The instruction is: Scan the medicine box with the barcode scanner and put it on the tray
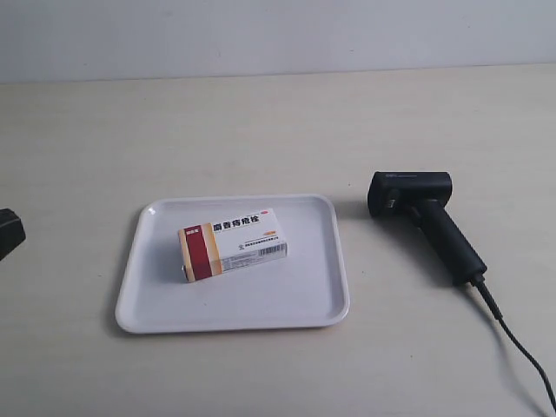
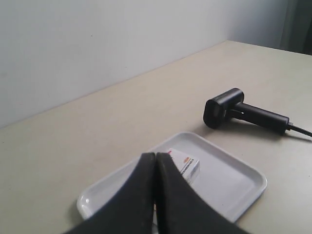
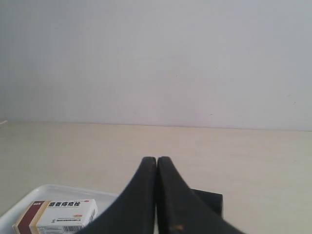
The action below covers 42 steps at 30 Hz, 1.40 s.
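Observation:
The medicine box, white with a dark red and orange band, lies flat inside the white tray. To the tray's right the black barcode scanner lies on the table, its cable trailing toward the front. My left gripper is shut and empty, raised over the tray with the box partly hidden behind its fingers; the scanner lies beyond. My right gripper is shut and empty too, with the box to one side and the scanner head behind it.
A pale wall closes off the far end of the beige table. At the exterior view's left edge a dark piece of an arm just shows.

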Motion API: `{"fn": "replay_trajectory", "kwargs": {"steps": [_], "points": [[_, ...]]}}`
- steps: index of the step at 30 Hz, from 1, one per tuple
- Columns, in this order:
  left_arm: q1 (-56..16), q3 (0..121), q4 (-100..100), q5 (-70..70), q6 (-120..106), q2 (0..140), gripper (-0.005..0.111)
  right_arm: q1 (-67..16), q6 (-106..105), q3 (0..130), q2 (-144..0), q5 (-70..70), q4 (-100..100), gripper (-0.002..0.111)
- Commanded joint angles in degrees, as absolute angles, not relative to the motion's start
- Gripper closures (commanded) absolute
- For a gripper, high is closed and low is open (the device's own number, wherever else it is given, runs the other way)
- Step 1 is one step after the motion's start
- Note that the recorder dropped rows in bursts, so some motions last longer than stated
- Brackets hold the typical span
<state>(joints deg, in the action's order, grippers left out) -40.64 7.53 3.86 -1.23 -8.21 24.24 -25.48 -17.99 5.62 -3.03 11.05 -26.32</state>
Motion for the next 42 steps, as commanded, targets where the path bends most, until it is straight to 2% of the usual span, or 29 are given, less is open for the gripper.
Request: {"fn": "replay_trajectory", "kwargs": {"steps": [1, 9, 14, 24, 42], "points": [[-36.88, 5.02, 3.23, -3.57, -9.85, 20.63, 0.104, -25.35, -17.87, 5.56, -2.66, 11.01, -26.56, 0.108], [-9.84, 0.00, 3.74, -1.09, -8.15, 9.91, 0.104, -25.35, -17.87, 5.56, -2.66, 11.01, -26.56, 0.108], [-1.18, 0.00, 3.74, -0.93, -8.15, 8.69, 0.104, -25.35, -17.87, 5.56, -2.66, 11.01, -26.56, 0.108], [1.89, 0.00, 2.59, 6.40, -8.57, 0.00, 0.104, -25.35, -17.87, 5.56, -2.66, 11.01, -26.56, 0.108], [2.15, 0.00, 2.49, 8.70, -8.73, 0.00, 0.104, -25.35, -17.87, 5.56, -2.66, 11.01, -26.56, 0.108]]}}
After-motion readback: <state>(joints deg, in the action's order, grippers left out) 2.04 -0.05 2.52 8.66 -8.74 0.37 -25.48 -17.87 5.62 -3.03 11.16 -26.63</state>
